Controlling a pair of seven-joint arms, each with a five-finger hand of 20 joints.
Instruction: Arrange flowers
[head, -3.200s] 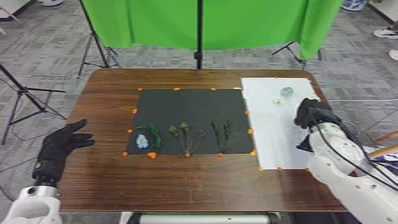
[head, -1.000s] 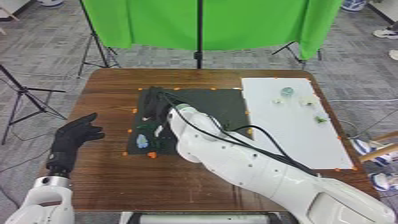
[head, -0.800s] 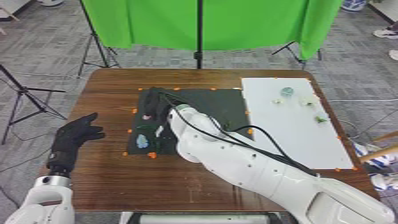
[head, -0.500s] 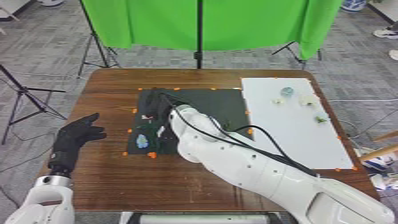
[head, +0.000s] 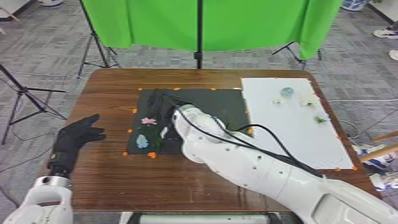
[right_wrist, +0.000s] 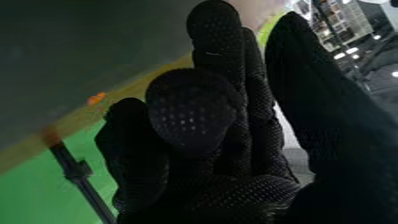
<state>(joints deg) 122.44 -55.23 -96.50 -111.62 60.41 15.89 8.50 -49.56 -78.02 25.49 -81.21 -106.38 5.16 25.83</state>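
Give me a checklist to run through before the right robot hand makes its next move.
1. Right robot hand empty: ok, no flower in its grasp.
2. Pink flower lying on the black mat: ok.
3. Right robot hand not touching the pink flower: ok, the hand is raised clear of it.
4. Left robot hand off the mat: ok, it is to the mat's left.
5. White sheet emptied: not ok, several small pieces lie there, one green.
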